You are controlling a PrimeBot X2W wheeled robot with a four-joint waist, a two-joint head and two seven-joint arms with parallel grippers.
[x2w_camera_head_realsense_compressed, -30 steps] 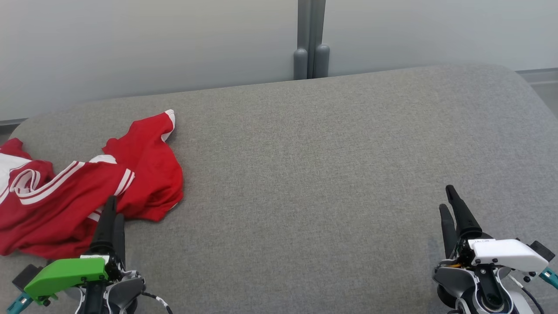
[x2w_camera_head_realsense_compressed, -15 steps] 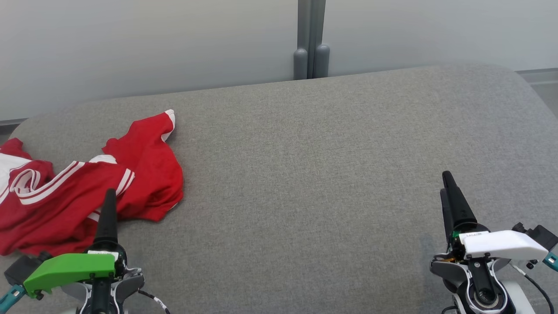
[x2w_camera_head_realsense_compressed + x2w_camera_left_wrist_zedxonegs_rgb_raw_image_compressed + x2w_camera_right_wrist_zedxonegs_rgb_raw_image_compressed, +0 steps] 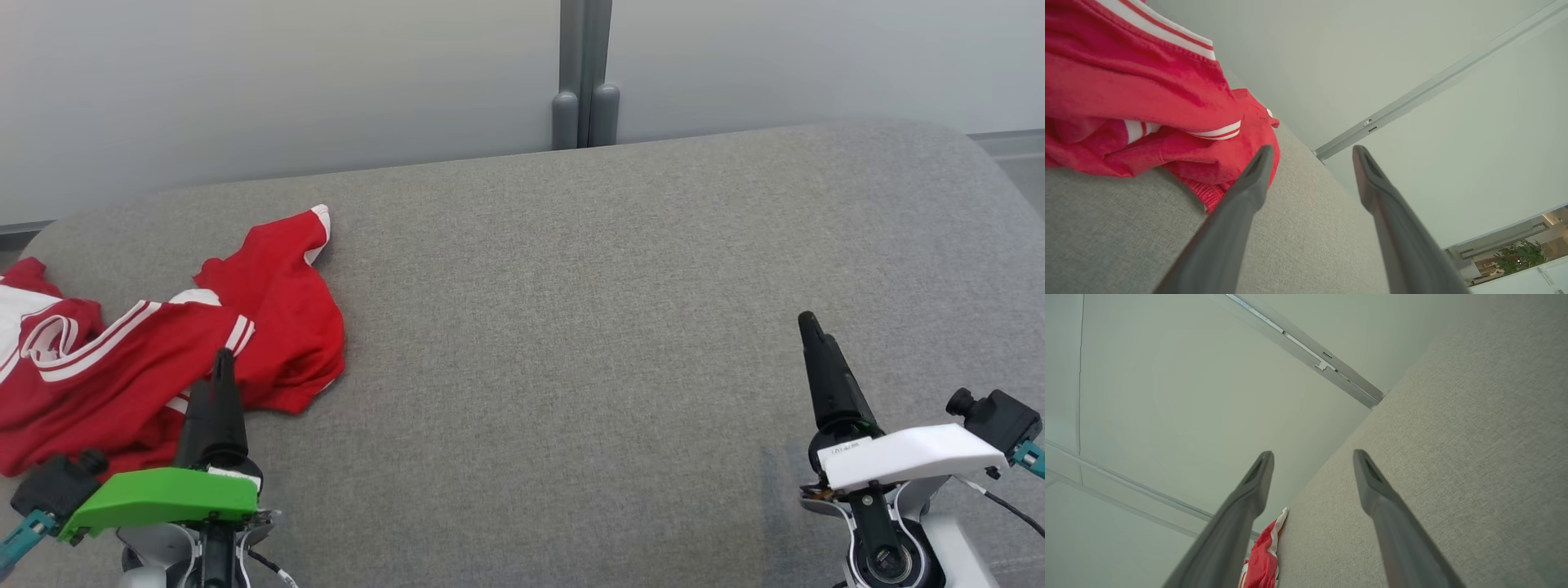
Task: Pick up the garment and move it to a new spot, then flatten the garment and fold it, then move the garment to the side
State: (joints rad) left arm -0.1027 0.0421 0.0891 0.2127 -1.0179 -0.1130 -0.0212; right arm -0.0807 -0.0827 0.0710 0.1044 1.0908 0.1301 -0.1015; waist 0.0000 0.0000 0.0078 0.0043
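Observation:
A crumpled red garment (image 3: 155, 343) with white stripes lies at the left end of the grey padded surface (image 3: 571, 310). My left gripper (image 3: 222, 359) hovers over the garment's near right edge. In the left wrist view this left gripper (image 3: 1310, 153) is open, nothing between its fingers, with the garment (image 3: 1135, 98) up and to the left of its tips. My right gripper (image 3: 808, 322) is at the lower right, far from the cloth. The right wrist view shows that right gripper (image 3: 1312, 457) open and empty, a strip of the garment (image 3: 1263, 555) far off past its left finger.
A pale wall with a grey vertical post (image 3: 584, 73) stands behind the surface. The surface's rounded corner (image 3: 971, 147) drops to the floor at the far right. Bare grey fabric stretches between the two grippers.
Both grippers have risen a little, their tips higher in the head view. The left one tilted slightly right over the garment's edge. The garment has not moved.

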